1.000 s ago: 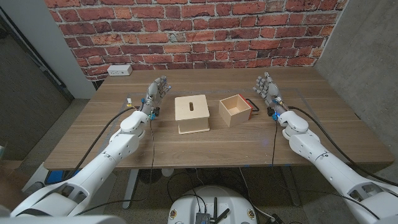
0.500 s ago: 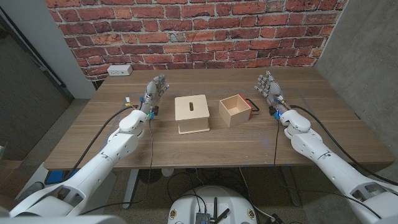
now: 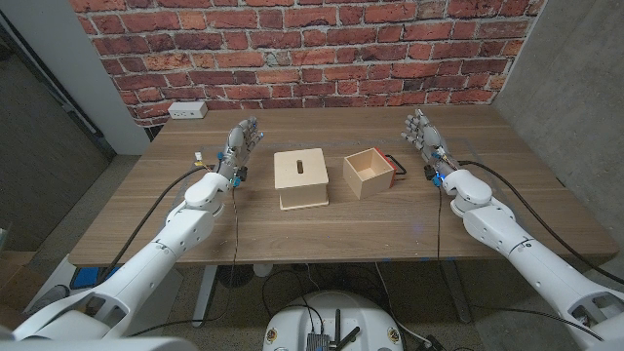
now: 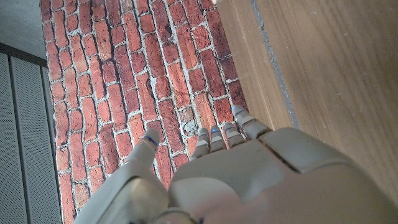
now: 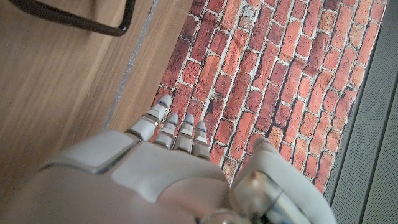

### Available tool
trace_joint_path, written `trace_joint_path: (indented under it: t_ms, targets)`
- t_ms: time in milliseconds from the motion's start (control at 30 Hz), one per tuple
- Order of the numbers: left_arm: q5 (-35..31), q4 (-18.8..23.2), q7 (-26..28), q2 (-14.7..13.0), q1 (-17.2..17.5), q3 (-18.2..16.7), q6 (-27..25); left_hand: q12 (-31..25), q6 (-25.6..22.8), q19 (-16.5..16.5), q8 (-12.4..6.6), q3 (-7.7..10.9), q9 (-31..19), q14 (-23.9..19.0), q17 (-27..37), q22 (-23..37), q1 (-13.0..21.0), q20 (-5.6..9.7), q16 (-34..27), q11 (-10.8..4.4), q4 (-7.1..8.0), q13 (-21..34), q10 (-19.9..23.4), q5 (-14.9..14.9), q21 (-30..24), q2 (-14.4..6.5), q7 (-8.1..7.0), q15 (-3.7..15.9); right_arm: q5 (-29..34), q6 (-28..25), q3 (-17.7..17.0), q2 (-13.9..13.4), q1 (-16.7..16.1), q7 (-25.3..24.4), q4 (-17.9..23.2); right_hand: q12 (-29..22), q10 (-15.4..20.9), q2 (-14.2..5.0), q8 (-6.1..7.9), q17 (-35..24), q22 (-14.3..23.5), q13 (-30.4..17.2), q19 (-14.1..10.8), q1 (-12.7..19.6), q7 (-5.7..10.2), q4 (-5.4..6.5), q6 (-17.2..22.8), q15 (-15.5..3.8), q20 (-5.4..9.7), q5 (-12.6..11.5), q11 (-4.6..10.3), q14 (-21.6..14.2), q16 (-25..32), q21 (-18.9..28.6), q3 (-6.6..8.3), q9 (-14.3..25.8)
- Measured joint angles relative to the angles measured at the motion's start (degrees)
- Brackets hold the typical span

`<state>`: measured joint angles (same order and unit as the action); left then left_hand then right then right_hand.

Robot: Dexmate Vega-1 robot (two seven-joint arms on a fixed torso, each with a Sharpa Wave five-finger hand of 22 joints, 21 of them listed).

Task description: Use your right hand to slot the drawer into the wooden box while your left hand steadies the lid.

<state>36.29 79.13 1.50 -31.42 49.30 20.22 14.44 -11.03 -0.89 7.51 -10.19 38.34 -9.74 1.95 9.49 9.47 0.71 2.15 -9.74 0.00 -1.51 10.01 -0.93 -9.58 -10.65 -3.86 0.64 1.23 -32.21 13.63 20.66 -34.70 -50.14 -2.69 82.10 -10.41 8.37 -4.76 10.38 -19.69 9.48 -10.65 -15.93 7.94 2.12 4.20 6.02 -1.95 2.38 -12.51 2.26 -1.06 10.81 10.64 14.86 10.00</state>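
Note:
A pale wooden box point(image 3: 302, 176) with a slotted lid stands at the table's middle. To its right sits the open drawer point(image 3: 369, 172), a small wooden tray with a reddish side and a black handle point(image 3: 396, 163), which the right wrist view catches too point(image 5: 81, 20). My left hand point(image 3: 241, 142) stands upright left of the box, fingers apart, holding nothing; the left wrist view shows its palm point(image 4: 249, 180). My right hand point(image 3: 422, 135) is raised right of the drawer, fingers spread and empty, its palm also in the right wrist view point(image 5: 155, 180).
A brick wall point(image 3: 302, 44) runs behind the wooden table point(image 3: 322, 229). A white power outlet point(image 3: 187, 110) lies at the back left corner. Cables run along both forearms. A grey concrete wall stands on the right.
My right hand has drifted slightly right and back, away from the drawer. The left hand, box and drawer have kept their places.

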Motion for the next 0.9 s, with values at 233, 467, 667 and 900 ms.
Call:
trace_joint_path:
  t_ms: [233, 467, 667, 900]
  targets:
    - [-0.08, 0.6, 0.38, -0.44, 0.51, -0.2, -0.17, 0.0, 0.0, 0.0, 0.0, 0.0, 0.01, 0.0, 0.0, 0.0, 0.0, 0.0, 0.0, 0.0, 0.0, 0.0, 0.0, 0.0, 0.0, 0.0, 0.0, 0.0, 2.17, -3.6, 0.08, -2.54, -0.98, -2.36, 4.68, 0.0, -0.22, 0.49, 0.0, 0.41, 0.0, 0.0, 0.09, 0.49, -0.85, -0.86, -0.25, 0.0, 0.09, 0.0, -0.22, 0.0, 0.0, 0.0, 0.0, 0.0]
    - [-0.12, 1.21, 0.49, -0.98, 0.88, -0.39, -0.49, 0.0, 0.0, 0.0, 0.0, 0.0, 0.0, 0.0, 0.0, 0.0, 0.0, 0.0, 0.01, 0.0, 0.0, -0.01, 0.0, 0.0, 0.0, 0.0, 0.0, 0.0, 4.56, -8.13, 0.14, -5.24, -1.81, -4.68, 9.32, 0.0, -0.08, 1.32, 0.44, 1.24, -0.01, 0.0, 0.08, 2.29, -2.04, -2.8, 0.21, 0.0, 0.08, 0.13, -0.36, 0.0, 0.22, 0.0, 0.49, -0.01]
    - [-0.14, 1.77, 0.69, -1.43, 1.07, -0.48, -1.1, 0.0, 0.0, 0.0, 0.0, 0.0, 0.01, 0.0, 0.0, -0.01, 0.0, 0.0, 0.03, 0.0, 0.0, -0.01, 0.0, 0.0, 0.0, 0.0, 0.0, 0.0, 7.08, -13.21, 0.37, -8.41, -2.29, -6.48, 14.42, -0.44, 0.55, 1.22, 0.66, 2.1, -0.01, -0.16, -0.95, 4.7, -2.46, -5.23, 0.63, -0.11, -0.11, 0.54, -0.99, -0.73, 0.45, 0.0, 1.34, 0.28]
    - [-0.21, 1.87, 0.73, -1.63, 1.07, -0.5, -1.5, 0.0, 0.0, 0.13, -0.23, 0.0, 0.01, 0.0, -0.01, -0.01, 0.0, 0.13, 0.03, 0.0, 0.0, -0.01, 0.0, 0.0, 0.0, 0.0, 0.0, 0.0, 9.06, -19.48, 0.65, -11.33, -2.32, -7.54, 19.04, -0.61, 0.95, 1.73, 0.66, 2.93, -0.01, -0.4, -2.09, 7.77, -3.66, -7.97, 0.42, 1.09, -0.03, 1.21, -2.0, -1.93, 0.88, 0.0, 2.33, 0.28]
